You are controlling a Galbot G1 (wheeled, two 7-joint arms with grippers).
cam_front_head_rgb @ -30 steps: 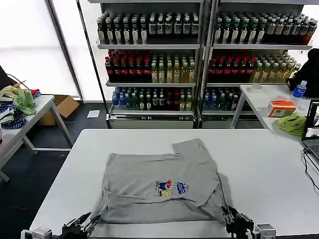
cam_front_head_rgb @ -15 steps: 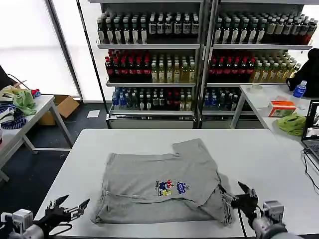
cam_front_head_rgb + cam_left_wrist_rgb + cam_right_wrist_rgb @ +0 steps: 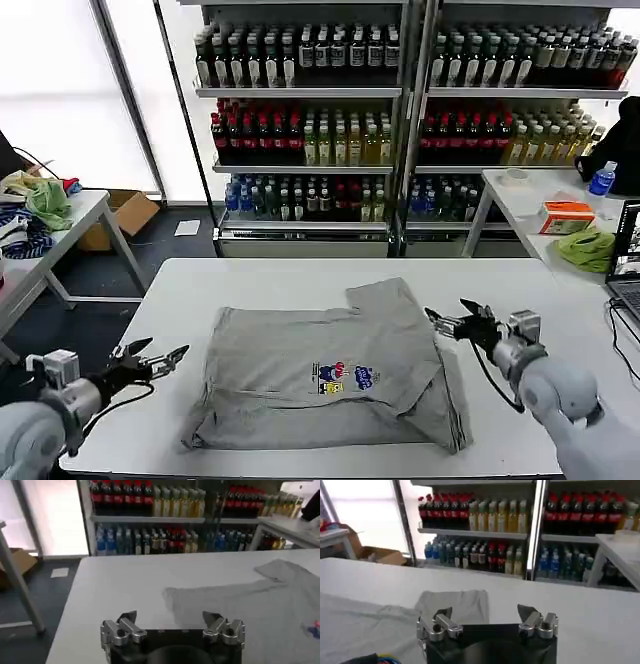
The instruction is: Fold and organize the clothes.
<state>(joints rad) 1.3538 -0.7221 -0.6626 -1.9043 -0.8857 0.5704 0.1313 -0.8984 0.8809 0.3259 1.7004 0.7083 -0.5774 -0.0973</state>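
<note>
A light grey short-sleeved shirt [image 3: 330, 365] lies partly folded on the white table [image 3: 520, 290], its small multicoloured chest print [image 3: 348, 378] facing up. One sleeve [image 3: 385, 297] points toward the far side. My left gripper [image 3: 150, 358] hovers open just off the shirt's left edge, nothing between its fingers. My right gripper [image 3: 452, 320] is open beside the shirt's right edge, near the sleeve. In the left wrist view the open gripper [image 3: 170, 617] faces the shirt [image 3: 240, 605]. The right wrist view has the open gripper [image 3: 484, 612] over the sleeve [image 3: 452, 605].
Shelves of bottles [image 3: 330, 120] stand behind the table. A side table on the left holds lime-green cloth [image 3: 45, 200] and striped cloth [image 3: 22, 240]. The right table carries an orange box [image 3: 565, 216], a green cloth [image 3: 588, 248], a laptop [image 3: 625, 265] and cables. A cardboard box [image 3: 125, 215] sits on the floor.
Both grippers have moved from the shirt's near corners at the table's front edge, farther up along its sides. The hem lies flat.
</note>
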